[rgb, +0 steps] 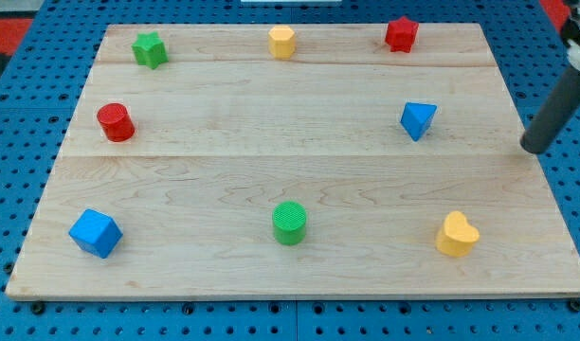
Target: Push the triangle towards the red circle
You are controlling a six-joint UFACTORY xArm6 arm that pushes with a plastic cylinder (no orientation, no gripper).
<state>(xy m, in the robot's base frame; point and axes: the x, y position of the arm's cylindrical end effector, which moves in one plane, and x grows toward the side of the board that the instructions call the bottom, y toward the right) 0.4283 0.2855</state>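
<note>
The blue triangle sits on the wooden board's right part. The red circle sits near the board's left edge, at about the same height in the view. My tip is at the board's right edge, to the right of the blue triangle and a little lower, well apart from it. The dark rod rises from it towards the view's top right corner.
A green star, a yellow hexagon-like block and a red star stand along the top. A blue cube, a green circle and a yellow heart stand along the bottom. The board lies on a blue pegboard.
</note>
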